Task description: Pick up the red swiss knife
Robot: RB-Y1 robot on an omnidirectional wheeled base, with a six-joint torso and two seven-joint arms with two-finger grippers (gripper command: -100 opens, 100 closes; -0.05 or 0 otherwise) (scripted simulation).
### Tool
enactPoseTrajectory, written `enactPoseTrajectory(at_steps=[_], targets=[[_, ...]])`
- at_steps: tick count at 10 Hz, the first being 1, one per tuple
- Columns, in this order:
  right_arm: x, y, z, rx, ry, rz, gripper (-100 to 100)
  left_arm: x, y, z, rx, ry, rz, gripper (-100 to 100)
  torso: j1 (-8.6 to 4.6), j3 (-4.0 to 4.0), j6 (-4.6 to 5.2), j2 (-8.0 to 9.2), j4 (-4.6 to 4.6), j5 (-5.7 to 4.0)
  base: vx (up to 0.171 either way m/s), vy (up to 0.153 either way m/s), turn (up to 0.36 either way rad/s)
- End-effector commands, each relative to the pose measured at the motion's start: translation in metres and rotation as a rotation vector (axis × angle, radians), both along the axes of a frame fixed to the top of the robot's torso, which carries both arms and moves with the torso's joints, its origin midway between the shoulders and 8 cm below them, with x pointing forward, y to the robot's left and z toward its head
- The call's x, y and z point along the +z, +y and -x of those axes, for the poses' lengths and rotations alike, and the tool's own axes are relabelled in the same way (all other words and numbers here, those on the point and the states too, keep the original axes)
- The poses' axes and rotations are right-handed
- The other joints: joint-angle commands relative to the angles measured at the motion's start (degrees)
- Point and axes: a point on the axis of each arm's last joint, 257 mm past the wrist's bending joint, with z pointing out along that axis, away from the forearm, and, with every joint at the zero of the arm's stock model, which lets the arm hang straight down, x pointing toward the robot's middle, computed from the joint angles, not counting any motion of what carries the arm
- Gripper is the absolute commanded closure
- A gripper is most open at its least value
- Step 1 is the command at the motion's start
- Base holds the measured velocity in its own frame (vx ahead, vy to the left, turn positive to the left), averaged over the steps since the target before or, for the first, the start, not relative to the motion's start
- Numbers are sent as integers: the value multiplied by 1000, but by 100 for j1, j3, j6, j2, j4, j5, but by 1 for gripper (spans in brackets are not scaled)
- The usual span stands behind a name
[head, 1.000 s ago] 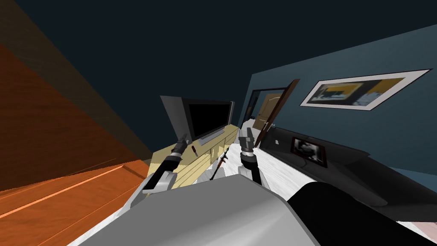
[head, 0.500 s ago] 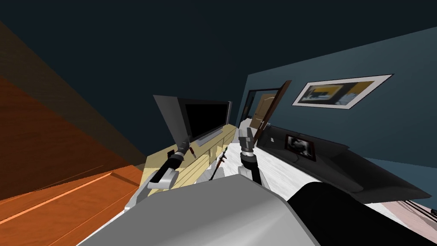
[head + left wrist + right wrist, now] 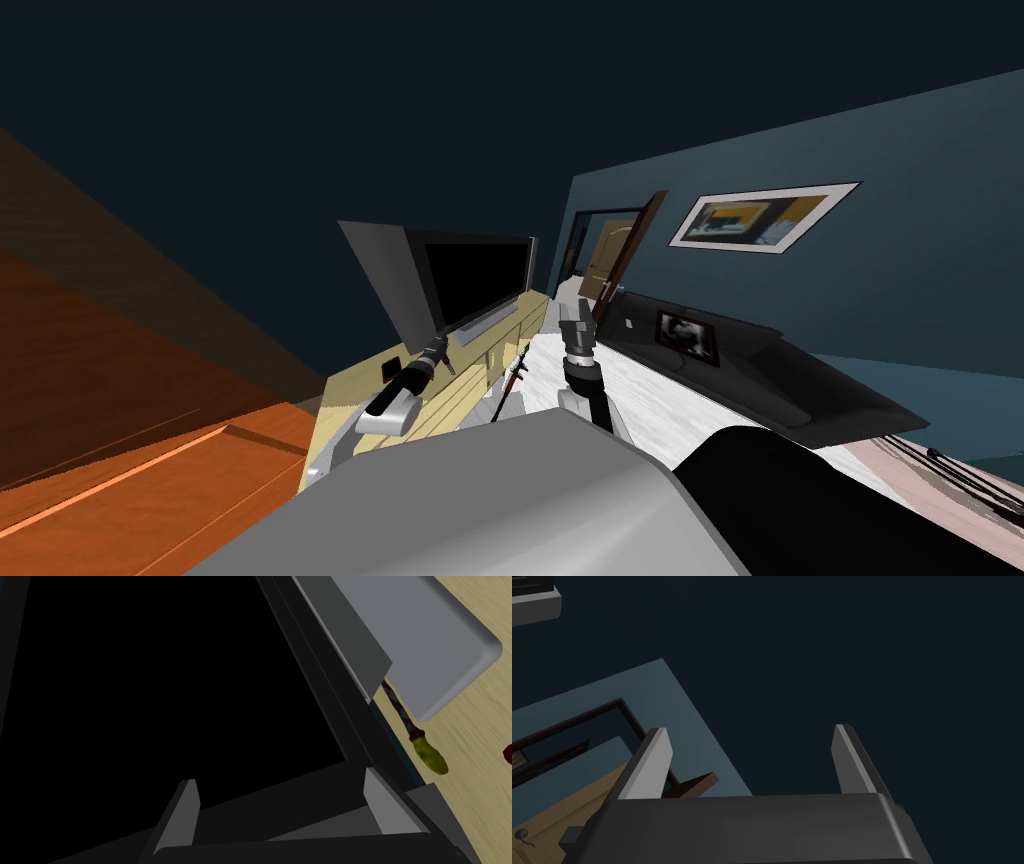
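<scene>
Left gripper [image 3: 441, 345], head view: out over the light wood cabinet [image 3: 345, 420], right in front of the TV [image 3: 470, 280]. The forearm is stretched straight, running 7 to 1 o'clock from the elbow, with the wrist in line. Finger state is not readable here.

Knife [image 3: 450, 364]: a short dark-red sliver lying on the cabinet top, just beside the gripper tip at its 5 o'clock. The long axis runs roughly 11 to 5 o'clock in this rolled view. Can't tell which end is which, or whether the gripper touches it.

Right gripper [image 3: 573, 318]: parked at 12 o'clock above the chest tip, forearm upright, well apart from the cabinet.

Left wrist view: left gripper [image 3: 281, 778] is spread wide, and the fingers [image 3: 182, 811] have nothing between them. They aim at the black TV [image 3: 165, 676] screen, not at the knife. The grey TV base [image 3: 435, 636] sits on the cabinet [image 3: 480, 716] top. A yellow-handled tool [image 3: 427, 753] lies there too, its shaft running back under the base and its handle end pointing away from it. The knife [image 3: 508, 753] is a red sliver at the frame edge, past the tool's handle on the side away from the TV and outside the finger on that side. Too little of it is visible to read its axis.

Right wrist view: right gripper [image 3: 747, 731] is spread, and the fingers [image 3: 647, 768] hold nothing.
</scene>
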Motion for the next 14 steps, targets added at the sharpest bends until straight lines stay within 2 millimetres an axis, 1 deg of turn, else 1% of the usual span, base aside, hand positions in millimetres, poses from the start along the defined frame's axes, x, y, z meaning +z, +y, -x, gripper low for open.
enactPoseTrajectory(at_steps=[1, 2, 3, 4, 5, 6, 7, 9, 10, 11, 12, 14], targets=[[0, 0, 0, 0, 0, 0, 0, -14, 3, -2, -1, 41, -16, -100, 0, 0, 0, 0, 0, 0, 20, 2, -60], [0, 0, 0, 0, 0, 0, 0, -36, 7, -2, -3, 103, -44, -100, 1, 0, -2, 1, 0, 0, 25, -5, -114], [0, 0, 0, 0, 0, 0, 0, -36, 7, -2, -3, 103, -44, -100, 0, 0, -1, 0, 0, 0, 22, 0, -48], [0, 0, 0, 0, 0, 0, 0, -57, 12, -1, -4, 167, -73, -100, 0, 0, -2, 0, 0, 0, 30, -4, -97], [0, 0, 0, 0, 0, 0, 0, -57, 12, -1, -4, 167, -73, -100, 0, -1, -1, -2, -1, 0, 26, -2, -54], [0, 0, 0, 0, 0, 0, 0, -78, 19, 2, -4, 228, -103, -100, -1, -1, -2, -1, 0, 0, 28, -6, -98], [0, 0, 0, 0, 0, 0, 0, -79, 19, 2, -4, 231, -104, -100, -2, -1, -1, -1, -1, 0, 18, -4, -49], [0, 0, 0, 0, 0, 0, 0, -118, 38, 9, 0, 344, -164, -100, -3, -1, -1, -1, 0, -1, 37, -11, -138], [0, 0, 0, 0, 0, 0, 0, -122, 39, 11, 1, 362, -167, -100, -3, -4, -1, -7, -2, -1, 39, -10, -37], [0, 0, 0, 0, 0, 0, 0, -140, 50, 16, 5, 417, -197, -100, -4, -3, -4, -5, -1, -1, 48, -18, -68], [0, 0, 0, 0, 0, 0, 0, -142, 51, 17, 6, 427, -199, -100, -5, -5, -2, -8, -2, -2, 45, -16, -42], [0, 0, 0, 0, 0, 0, 0, -177, 79, 31, 17, 542, -261, -100, -9, -6, -2, -10, -2, -2, 60, -32, -128]])
